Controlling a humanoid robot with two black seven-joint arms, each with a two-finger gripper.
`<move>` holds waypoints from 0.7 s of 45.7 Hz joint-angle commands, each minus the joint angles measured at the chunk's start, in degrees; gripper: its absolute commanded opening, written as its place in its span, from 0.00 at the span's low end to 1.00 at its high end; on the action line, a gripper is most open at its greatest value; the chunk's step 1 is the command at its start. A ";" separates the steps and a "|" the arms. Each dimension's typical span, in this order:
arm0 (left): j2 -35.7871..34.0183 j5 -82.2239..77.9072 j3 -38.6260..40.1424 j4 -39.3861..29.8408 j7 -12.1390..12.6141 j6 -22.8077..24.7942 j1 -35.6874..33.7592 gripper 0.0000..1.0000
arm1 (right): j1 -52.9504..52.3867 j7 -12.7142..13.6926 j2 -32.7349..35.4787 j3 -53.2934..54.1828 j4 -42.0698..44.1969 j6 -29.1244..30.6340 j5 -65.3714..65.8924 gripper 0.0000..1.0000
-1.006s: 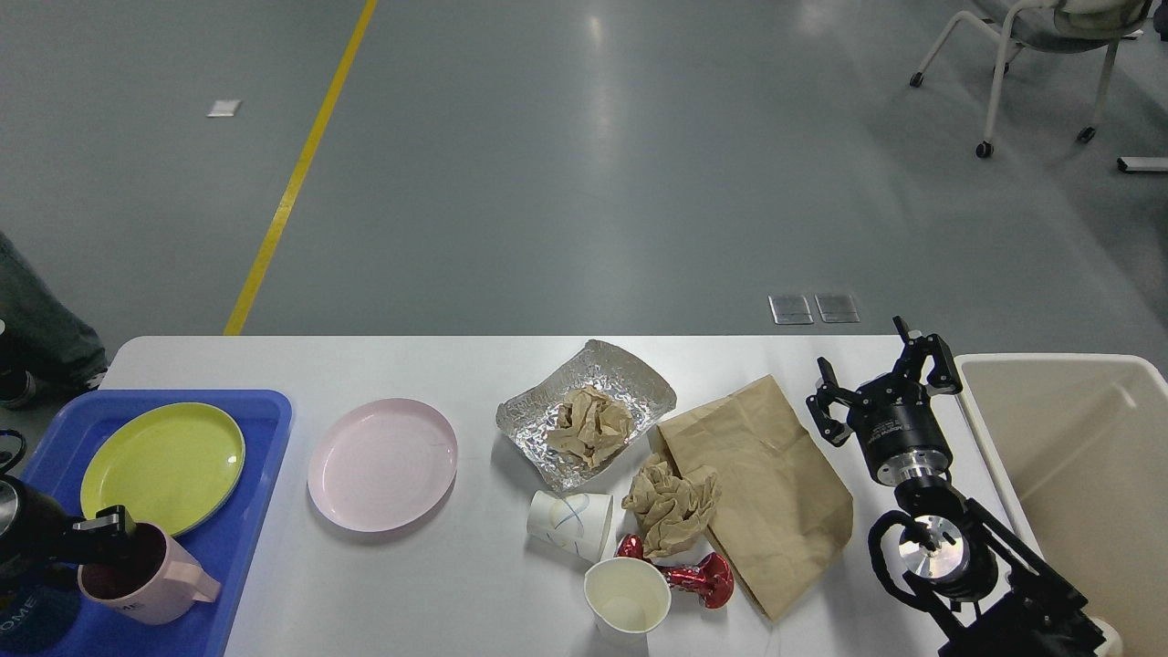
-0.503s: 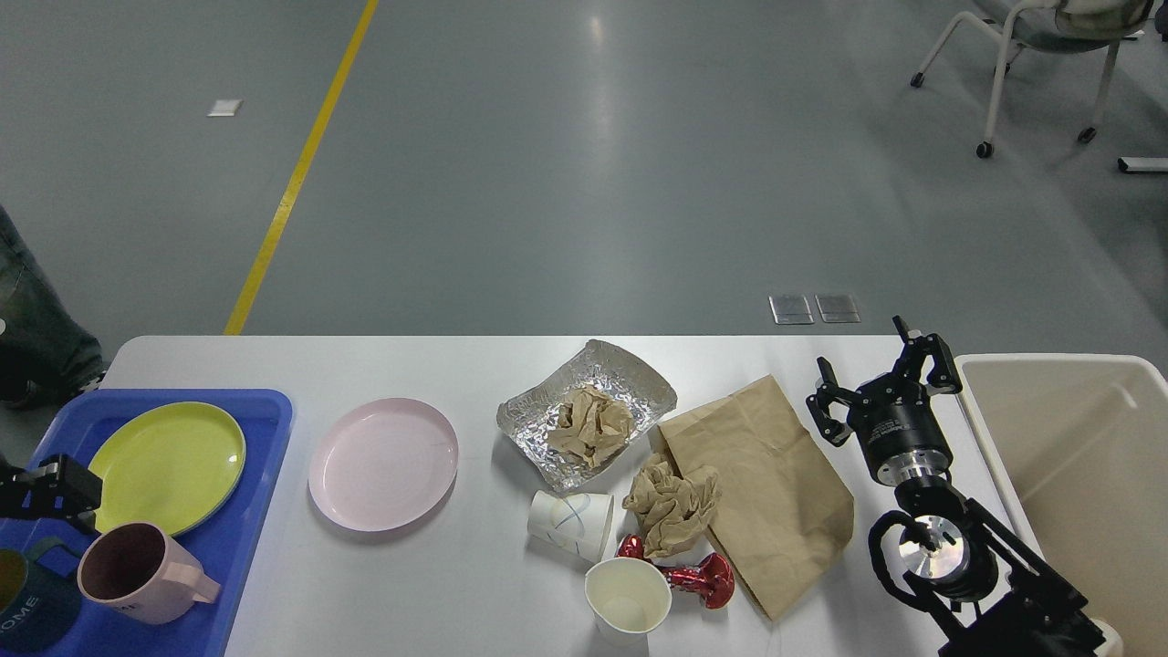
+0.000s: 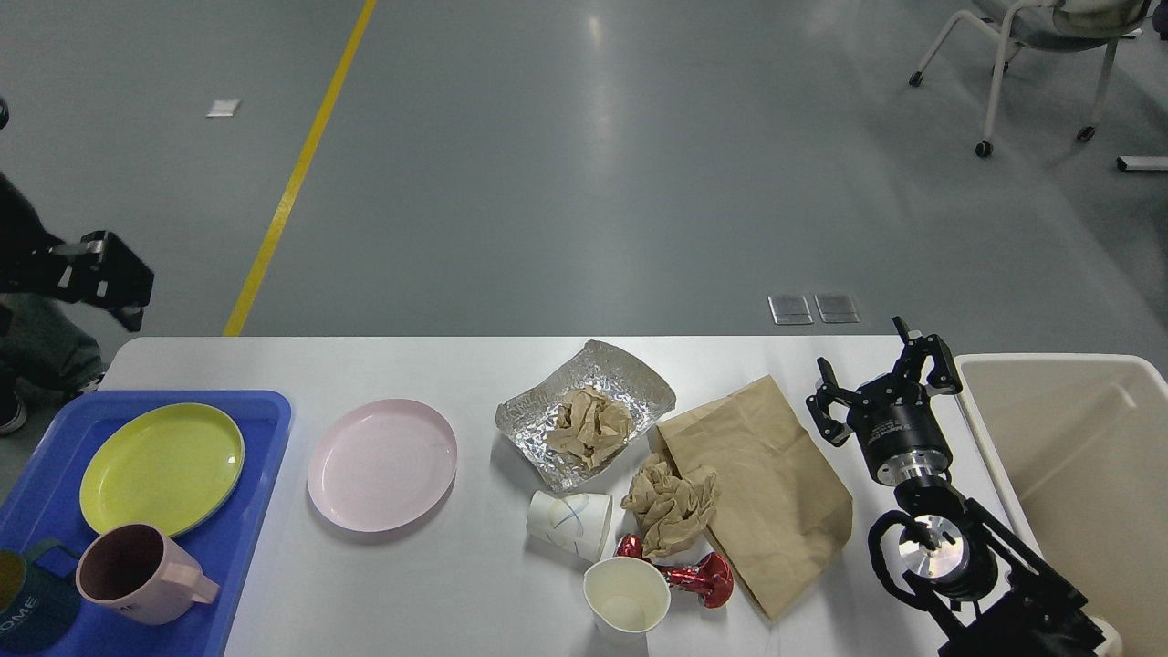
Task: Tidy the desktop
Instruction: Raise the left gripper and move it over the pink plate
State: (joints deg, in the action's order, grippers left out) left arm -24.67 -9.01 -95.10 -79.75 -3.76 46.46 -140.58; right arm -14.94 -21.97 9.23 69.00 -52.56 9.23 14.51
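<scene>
Across the lower frame my smooth matte white desk (image 3: 474, 593) carries a crinkled foil sheet (image 3: 584, 411) and flat brown paper bag (image 3: 757, 493). My right pincer (image 3: 883, 383) hovers spread, empty; the left pincer (image 3: 100, 274), upper left, I cannot tell.

This looks like a robotics lab or industrial test hall, not a home. The floor (image 3: 584, 164) is smooth grey poured coating with a glossy sheen that reflects overhead lights, and a yellow line (image 3: 297, 173) is painted across it like a safety or lane marking. Two metal floor boxes (image 3: 813, 308), probably power outlets, are set flush into it. A wheeled office chair (image 3: 1031, 55) stands in the far corner. The desktop (image 3: 474, 584) is a plain white worktable standing in open space, with no walls or household furniture around it.
</scene>
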 commanded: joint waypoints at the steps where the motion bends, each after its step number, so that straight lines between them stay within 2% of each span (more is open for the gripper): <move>1: 5.67 7.94 1.67 -1.54 -0.02 3.19 -6.19 0.96 | 0.00 0.00 0.00 0.00 0.00 0.00 -0.01 1.00; 9: 12.88 16.12 3.60 -6.28 -0.02 4.16 -12.16 0.96 | 0.00 0.00 0.00 0.00 0.00 0.00 -0.01 1.00; 14: 13.85 18.76 4.92 -9.10 -0.02 4.16 -16.04 0.96 | 0.00 0.00 0.00 0.00 0.00 0.00 0.08 1.00; 25: 13.94 20.00 5.19 -9.02 -0.10 3.55 -15.43 0.96 | 0.00 0.00 0.00 0.00 0.00 0.00 -0.01 1.00; 32: 13.94 19.21 5.72 -8.93 0.16 2.85 -11.74 0.96 | 0.00 0.00 0.00 0.00 0.00 0.00 -0.01 1.00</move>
State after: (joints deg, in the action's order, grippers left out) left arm -10.73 10.86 -89.77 -88.80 -3.88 49.87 -155.00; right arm -14.94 -21.97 9.23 69.00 -52.56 9.23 14.51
